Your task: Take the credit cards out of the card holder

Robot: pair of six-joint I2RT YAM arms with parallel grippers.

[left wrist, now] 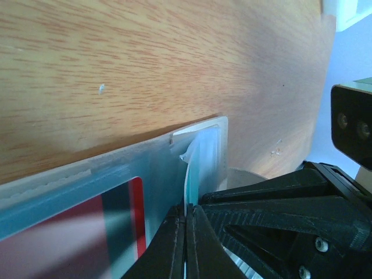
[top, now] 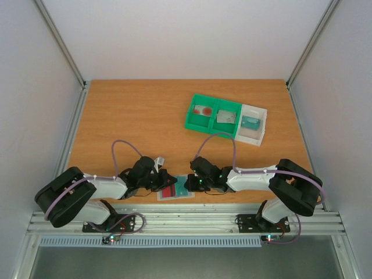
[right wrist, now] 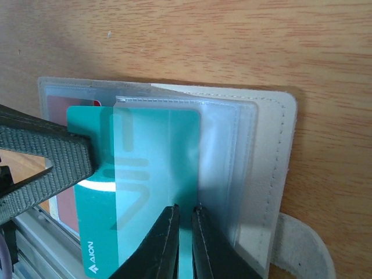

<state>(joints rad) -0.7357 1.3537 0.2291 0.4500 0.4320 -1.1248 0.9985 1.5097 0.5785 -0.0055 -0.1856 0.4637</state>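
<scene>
The card holder (top: 177,196) lies open near the table's front edge, between both grippers. In the right wrist view a teal credit card (right wrist: 93,232) sticks partway out of a translucent sleeve leaf (right wrist: 221,151) towards the left. My left gripper (left wrist: 186,214) is shut on that teal card's thin edge; its dark fingers (right wrist: 52,154) also show in the right wrist view. My right gripper (right wrist: 185,214) is pinched on the sleeve leaf's near edge over the card. A red-and-dark card (left wrist: 125,215) sits in another pocket of the holder (left wrist: 151,168).
A green two-compartment bin (top: 212,125) stands at the back right with a red-marked card (top: 202,110) and a greyish card (top: 225,117) in it. A white tray (top: 258,136) beside it holds a teal item (top: 251,123). The metal rail (top: 186,221) runs just in front of the holder.
</scene>
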